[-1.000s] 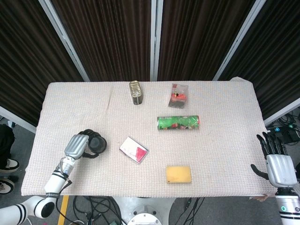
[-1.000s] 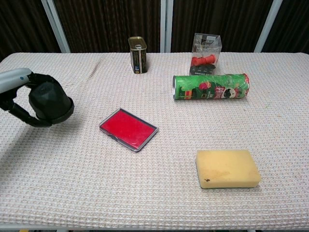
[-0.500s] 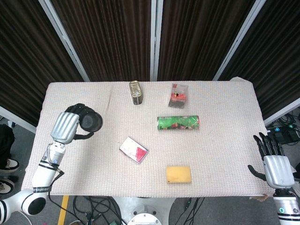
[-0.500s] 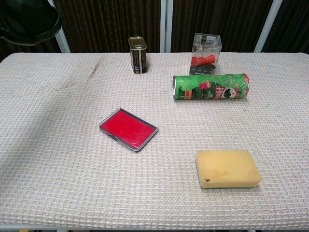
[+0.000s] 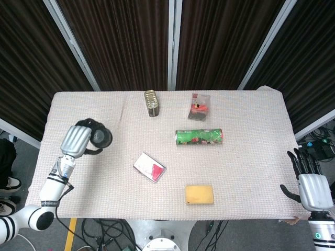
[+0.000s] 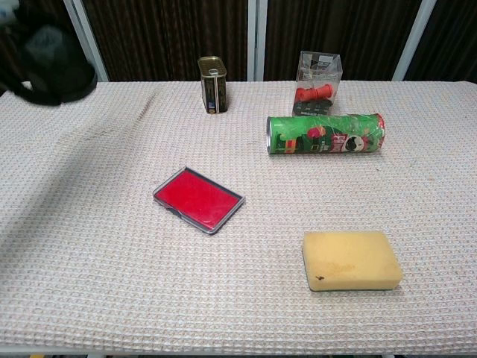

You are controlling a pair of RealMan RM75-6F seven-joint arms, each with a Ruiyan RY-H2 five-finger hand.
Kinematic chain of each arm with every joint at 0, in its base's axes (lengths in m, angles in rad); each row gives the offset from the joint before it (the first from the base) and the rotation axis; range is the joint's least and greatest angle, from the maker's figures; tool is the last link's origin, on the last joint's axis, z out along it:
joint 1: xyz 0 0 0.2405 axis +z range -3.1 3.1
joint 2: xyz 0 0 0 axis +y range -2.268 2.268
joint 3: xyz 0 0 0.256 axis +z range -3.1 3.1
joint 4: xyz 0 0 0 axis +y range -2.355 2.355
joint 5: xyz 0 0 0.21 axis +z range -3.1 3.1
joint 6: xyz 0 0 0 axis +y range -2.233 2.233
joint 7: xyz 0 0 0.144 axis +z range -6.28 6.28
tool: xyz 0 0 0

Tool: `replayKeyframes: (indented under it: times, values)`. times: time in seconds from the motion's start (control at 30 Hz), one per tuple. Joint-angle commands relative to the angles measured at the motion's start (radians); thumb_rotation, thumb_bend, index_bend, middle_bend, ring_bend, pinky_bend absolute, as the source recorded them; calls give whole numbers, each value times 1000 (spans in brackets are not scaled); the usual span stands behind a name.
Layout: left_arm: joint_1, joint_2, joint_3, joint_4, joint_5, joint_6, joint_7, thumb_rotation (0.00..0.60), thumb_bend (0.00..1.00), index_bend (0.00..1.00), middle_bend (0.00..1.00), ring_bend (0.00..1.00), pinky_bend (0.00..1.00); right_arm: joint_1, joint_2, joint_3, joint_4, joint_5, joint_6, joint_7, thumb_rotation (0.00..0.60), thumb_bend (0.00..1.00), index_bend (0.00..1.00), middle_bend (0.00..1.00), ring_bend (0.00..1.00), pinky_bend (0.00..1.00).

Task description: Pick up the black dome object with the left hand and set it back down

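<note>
Black dome (image 5: pixel 101 137) sits gripped in our left hand (image 5: pixel 77 140), aloft near the table's (image 5: pixel 251 157) left edge; next we lower it gently.

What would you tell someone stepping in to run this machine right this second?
Left hand: grips the black dome, held in the air over the table's left side, clear of the cloth.
Right hand: open, holds nothing, off the table's right front corner.
Done: the dome is picked up.
Left: lower it onto bare cloth on the left and let go. The red card case lies nearest to its right; keep clear of it.
</note>
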Motion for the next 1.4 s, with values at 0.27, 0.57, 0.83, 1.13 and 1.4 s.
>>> replayKeyframes:
  times: [0.27,0.57,0.83,1.13,1.4]
  values:
    - [-65,-54,125,6,-240,-200,168,600,303,502,534,213,234,0,-1,3,7,20,-13,13,600,101,0,0,0,0]
    - [-59,-44,112,34,-200,-125,136,600,304,502,534,224,233,6,-12,1,31,30,-35,28,600,101,0,0,0,0]
    - [-106,-125,118,20,2,-91,81,600,303,506,538,236,233,5,-15,6,42,32,-29,38,600,101,0,0,0,0]
    - [-151,-189,137,113,151,-93,-7,600,302,507,538,236,233,2,-10,10,52,37,-27,59,600,101,0,0,0,0]
    - [-142,-193,-6,463,-298,-253,24,600,302,506,541,239,232,4,-11,10,58,39,-35,79,600,101,0,0,0,0]
